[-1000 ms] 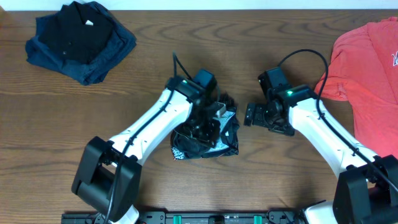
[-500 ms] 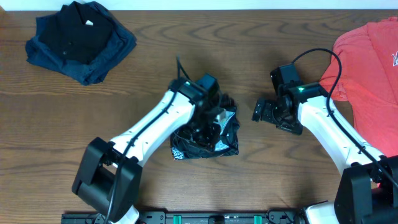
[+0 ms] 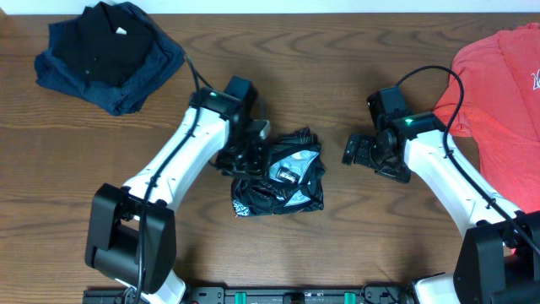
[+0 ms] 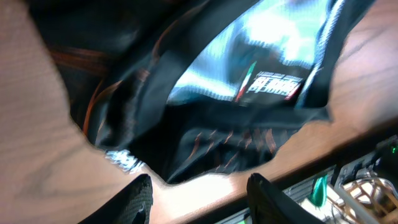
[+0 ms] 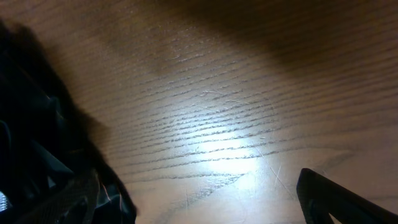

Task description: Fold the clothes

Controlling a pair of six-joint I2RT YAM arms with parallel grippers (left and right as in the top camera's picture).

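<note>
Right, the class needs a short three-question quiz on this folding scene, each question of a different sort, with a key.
1. True or false: the black jersey lies spread flat on the table.
2. Pick one: in the overhead view the red T-shirt lies at the A) left edge, B) right edge, C) middle.
3. Short answer: which claw is at the black jersey's edge, and which is over bare wood?

Key
1. False: it is a bunched-up bundle.
2. B.
3. The left claw is at the edge. The right claw is open and empty over bare wood.
</note>
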